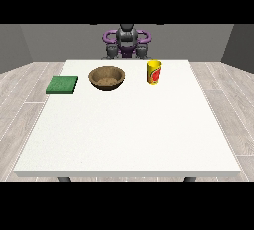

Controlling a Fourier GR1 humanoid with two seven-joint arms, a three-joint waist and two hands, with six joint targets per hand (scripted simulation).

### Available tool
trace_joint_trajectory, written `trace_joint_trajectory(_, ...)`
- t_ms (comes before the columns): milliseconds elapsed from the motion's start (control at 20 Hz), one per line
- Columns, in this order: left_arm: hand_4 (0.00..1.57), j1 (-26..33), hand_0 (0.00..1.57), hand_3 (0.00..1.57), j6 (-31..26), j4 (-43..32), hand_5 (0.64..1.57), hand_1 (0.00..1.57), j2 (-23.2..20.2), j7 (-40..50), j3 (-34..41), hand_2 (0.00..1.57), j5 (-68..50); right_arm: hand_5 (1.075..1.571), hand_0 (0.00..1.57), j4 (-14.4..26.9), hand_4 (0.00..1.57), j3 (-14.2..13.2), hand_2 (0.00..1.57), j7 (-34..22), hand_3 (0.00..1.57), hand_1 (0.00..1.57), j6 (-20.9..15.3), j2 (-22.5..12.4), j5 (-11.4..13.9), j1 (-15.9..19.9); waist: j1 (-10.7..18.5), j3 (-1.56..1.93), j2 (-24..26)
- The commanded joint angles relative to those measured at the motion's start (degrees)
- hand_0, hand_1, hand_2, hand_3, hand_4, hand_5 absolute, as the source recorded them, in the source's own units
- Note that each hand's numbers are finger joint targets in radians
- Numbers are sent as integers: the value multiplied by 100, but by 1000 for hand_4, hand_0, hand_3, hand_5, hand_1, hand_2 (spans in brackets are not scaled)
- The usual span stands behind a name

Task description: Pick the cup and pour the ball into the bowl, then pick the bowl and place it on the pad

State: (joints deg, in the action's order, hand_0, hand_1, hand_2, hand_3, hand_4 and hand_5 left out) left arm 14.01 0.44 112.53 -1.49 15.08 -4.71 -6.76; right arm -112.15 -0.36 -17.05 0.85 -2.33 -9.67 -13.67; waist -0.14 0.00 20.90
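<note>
A flat green pad [62, 85] is seen lying at the table's [129, 135] left edge. Just to its right, apart from it, a round brown bowl [106, 78] is set upright. Further right, a yellow cup [154, 72] with a red mark on its side is stood upright, apart from the bowl. No ball can be made out. The robot [127, 43] is seen behind the far edge. Its hands cannot be made out, so nothing can be told of the fingers or of their relation to the cup.
</note>
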Motion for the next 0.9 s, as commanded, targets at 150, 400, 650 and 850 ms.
trace_joint_trajectory(150,0,-586,0,0,403,-552,1537,0,143,-1230,-220,0,406,1571,0,295,432,-460,0,1244,0,0,752,-174,-509,16,-255,2,-1297)
trace_joint_trajectory(400,0,-648,0,0,35,-1384,1511,0,1,-2725,73,0,528,1571,0,969,361,-889,0,2059,0,0,800,-238,-472,587,-117,0,-2106)
trace_joint_trajectory(650,0,-1147,0,0,610,-2116,1495,0,147,-3295,-240,0,857,1571,0,1620,303,-1010,0,2631,0,0,1228,-428,-454,769,-235,0,-2404)
trace_joint_trajectory(850,0,-1858,0,0,881,-2700,1494,0,148,-3292,127,0,931,1571,0,1898,283,-1213,0,2781,0,0,1660,-627,-745,776,-488,0,-2490)
